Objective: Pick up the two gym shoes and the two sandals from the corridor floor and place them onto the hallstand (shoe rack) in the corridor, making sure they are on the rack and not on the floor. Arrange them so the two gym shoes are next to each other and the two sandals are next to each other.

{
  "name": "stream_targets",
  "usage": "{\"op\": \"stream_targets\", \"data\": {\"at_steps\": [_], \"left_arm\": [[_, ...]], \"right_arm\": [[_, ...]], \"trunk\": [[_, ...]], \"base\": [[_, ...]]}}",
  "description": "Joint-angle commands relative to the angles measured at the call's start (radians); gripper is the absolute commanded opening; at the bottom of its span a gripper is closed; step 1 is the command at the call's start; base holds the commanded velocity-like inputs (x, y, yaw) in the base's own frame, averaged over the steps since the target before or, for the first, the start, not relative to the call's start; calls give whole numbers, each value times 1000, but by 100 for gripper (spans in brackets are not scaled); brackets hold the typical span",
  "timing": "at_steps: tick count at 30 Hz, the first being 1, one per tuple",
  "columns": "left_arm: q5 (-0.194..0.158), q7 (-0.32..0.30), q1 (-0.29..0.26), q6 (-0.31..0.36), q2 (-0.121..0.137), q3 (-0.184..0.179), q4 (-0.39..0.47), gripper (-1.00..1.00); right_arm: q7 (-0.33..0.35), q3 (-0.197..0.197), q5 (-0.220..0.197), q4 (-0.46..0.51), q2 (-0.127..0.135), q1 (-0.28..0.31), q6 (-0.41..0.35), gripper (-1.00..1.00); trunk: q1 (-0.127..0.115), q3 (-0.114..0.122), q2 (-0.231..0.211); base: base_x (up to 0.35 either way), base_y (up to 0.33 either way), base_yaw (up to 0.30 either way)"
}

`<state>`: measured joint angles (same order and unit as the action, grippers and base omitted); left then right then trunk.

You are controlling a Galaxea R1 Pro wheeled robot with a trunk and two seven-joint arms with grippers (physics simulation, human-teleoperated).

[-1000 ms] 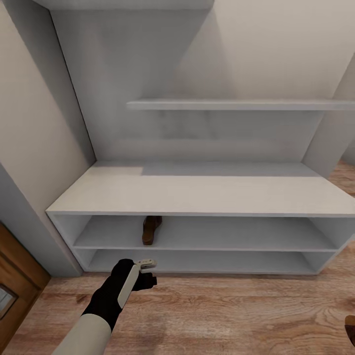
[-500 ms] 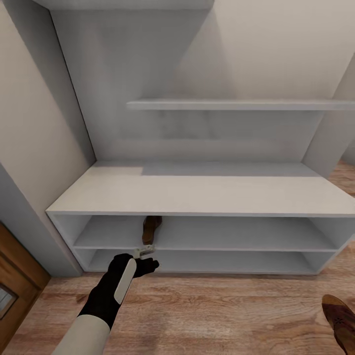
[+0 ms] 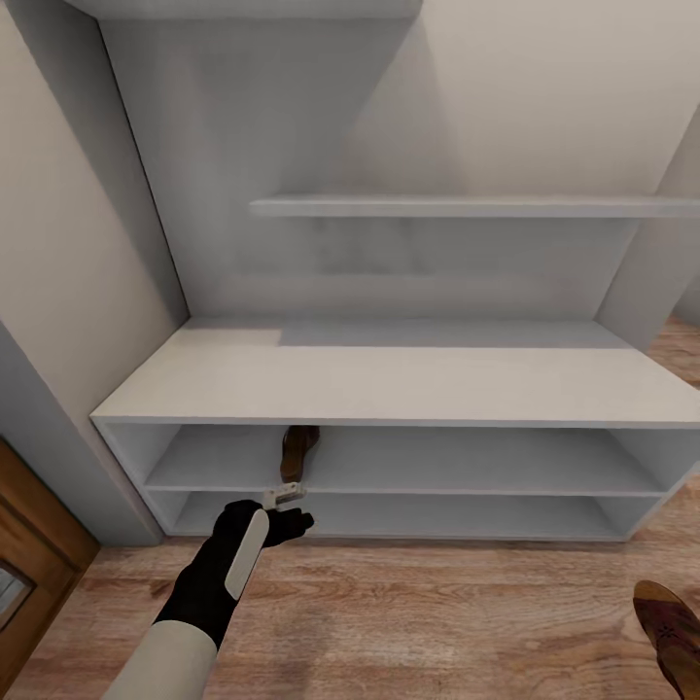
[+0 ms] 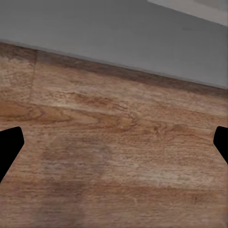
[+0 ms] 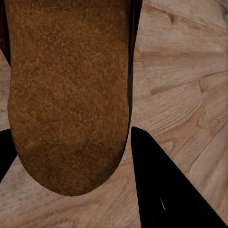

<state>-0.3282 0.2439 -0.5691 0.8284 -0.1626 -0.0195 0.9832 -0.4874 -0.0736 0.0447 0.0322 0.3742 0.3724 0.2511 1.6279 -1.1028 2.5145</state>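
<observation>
From the head, one sandal (image 3: 297, 453) lies on the hallstand (image 3: 389, 384) shelf; a second sandal (image 3: 669, 632) has entered at the corridor floor (image 3: 437, 622) edge. The left gripper (image 4: 114, 147), jaws apart, is empty. The right gripper (image 5: 71, 137) clamps that sandal, bringing it rackward.

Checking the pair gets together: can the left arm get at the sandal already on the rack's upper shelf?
Probably yes. The left gripper hovers open just in front of the hallstand, right below the sandal, with the shelf board between them.
</observation>
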Motion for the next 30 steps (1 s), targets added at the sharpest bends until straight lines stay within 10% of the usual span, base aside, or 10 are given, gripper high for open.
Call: {"op": "stream_targets", "data": {"at_steps": [1, 11, 17, 19, 27, 30], "left_arm": [[0, 0, 0, 0, 0, 0, 0, 100], [0, -2, 0, -2, 0, -1, -23, 100], [1, -4, 0, -93, 1, -4, -197, 100], [3, -16, 0, -169, 4, -7, -272, 100], [84, -329, 0, -874, 10, -104, -738, 100], [100, -375, 0, -970, 12, -121, -788, 100]], "right_arm": [[1, 0, -3, 0, 0, 0, 2, -100], [1, 0, -3, 0, -1, 0, 2, -100], [1, 1, -3, 0, -1, 0, 2, -100], [1, 1, -3, 0, -1, 0, 2, -100], [1, 1, -7, 7, -3, 0, 3, -100], [2, 2, -7, 25, -16, 0, 3, -100]], "trunk": [[0, 0, 0], [0, 0, 0], [0, 0, 0], [0, 0, 0], [0, 0, 0], [0, 0, 0]], "base": [[0, 0, 0], [0, 0, 0], [0, 0, 0], [0, 0, 0], [0, 0, 0], [-35, 20, 0]]}}
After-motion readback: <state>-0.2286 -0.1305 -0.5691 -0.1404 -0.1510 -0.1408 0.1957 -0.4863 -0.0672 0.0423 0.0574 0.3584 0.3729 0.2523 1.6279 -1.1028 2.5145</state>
